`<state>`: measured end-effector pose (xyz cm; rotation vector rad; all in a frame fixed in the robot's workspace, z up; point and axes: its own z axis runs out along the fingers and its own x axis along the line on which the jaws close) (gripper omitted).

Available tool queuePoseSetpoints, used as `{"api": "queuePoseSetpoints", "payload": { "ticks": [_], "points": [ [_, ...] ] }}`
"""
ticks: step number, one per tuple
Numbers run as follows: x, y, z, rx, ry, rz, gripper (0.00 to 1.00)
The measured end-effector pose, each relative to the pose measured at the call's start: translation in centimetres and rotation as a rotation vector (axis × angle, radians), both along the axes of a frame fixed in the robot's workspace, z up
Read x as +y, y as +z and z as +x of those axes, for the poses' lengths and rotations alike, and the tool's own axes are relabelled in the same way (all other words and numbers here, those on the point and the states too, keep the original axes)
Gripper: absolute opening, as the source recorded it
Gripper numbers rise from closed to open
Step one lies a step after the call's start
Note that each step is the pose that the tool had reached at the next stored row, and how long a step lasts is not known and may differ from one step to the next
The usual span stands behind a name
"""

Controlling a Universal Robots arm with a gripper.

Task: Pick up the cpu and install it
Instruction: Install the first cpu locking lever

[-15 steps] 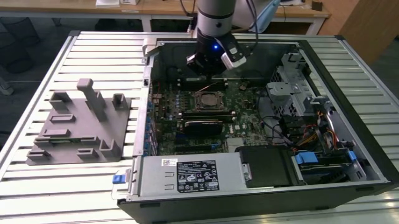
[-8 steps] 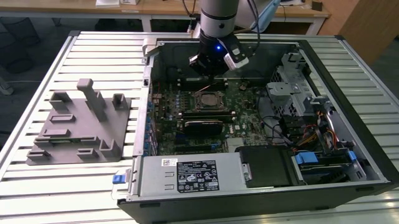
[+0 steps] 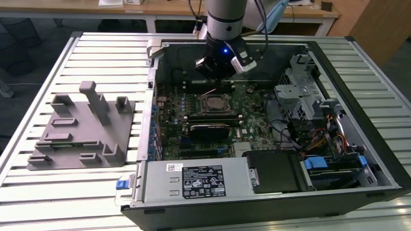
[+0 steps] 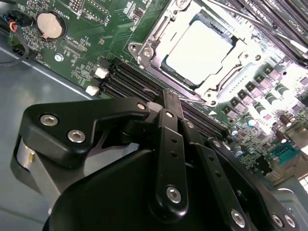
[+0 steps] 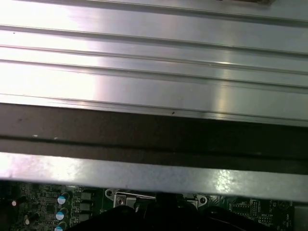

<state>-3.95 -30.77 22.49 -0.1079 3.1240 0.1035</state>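
Note:
The cpu [image 4: 197,52] is a pale square chip lying flat in the motherboard socket [image 3: 212,103], with a metal frame around its edges. In the exterior view my gripper [image 3: 216,75] hangs inside the open computer case, just above and behind the socket. In the second wrist view the gripper [image 4: 169,97] has its black fingers drawn together into a narrow tip. It is shut, holds nothing, and is a short way off the socket's edge, apart from the chip.
A grey plastic fixture [image 3: 83,130] with upright posts lies on the slatted table [image 3: 38,192] at the exterior view's left. Inside the case are a black finned block [image 3: 209,129], the power supply [image 3: 192,180] and a drive cage [image 3: 308,98] with cables. The case wall [image 5: 154,134] is close by.

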Motion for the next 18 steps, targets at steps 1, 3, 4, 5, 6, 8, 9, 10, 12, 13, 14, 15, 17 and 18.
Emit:
{"api": "queuePoseSetpoints", "payload": {
  "ticks": [1,3,4,5,6,8,9,10,12,13,14,15,17,18],
  "points": [
    [0.01,-0.05,0.0,0.0000,0.000,0.0000,0.11],
    [0.09,-0.21,0.2,0.0001,0.000,-0.0002,0.11],
    [0.12,-0.27,0.2,0.0001,0.000,-0.0001,0.11],
    [0.16,-0.33,0.3,0.0000,0.000,0.0001,0.11],
    [0.20,-0.39,0.3,-0.0001,0.000,0.0001,0.11],
    [0.26,-0.52,0.4,0.0000,0.000,0.0000,0.11],
    [0.27,-0.60,0.4,0.0000,0.000,0.0001,0.11],
    [0.29,-0.67,0.5,0.0000,0.000,0.0000,0.11],
    [0.30,-0.82,0.5,0.0000,0.000,0.0000,0.11],
    [0.31,-0.89,0.6,0.0000,0.000,0.0000,0.11],
    [0.31,-0.97,0.6,0.0000,0.000,0.0000,0.11],
    [0.31,-1.04,0.6,0.0000,0.000,0.0000,0.11],
    [0.31,-1.21,0.7,0.0001,0.000,-0.0001,0.11],
    [0.31,-1.29,0.7,0.0001,0.000,-0.0002,0.11]
  ]
}}
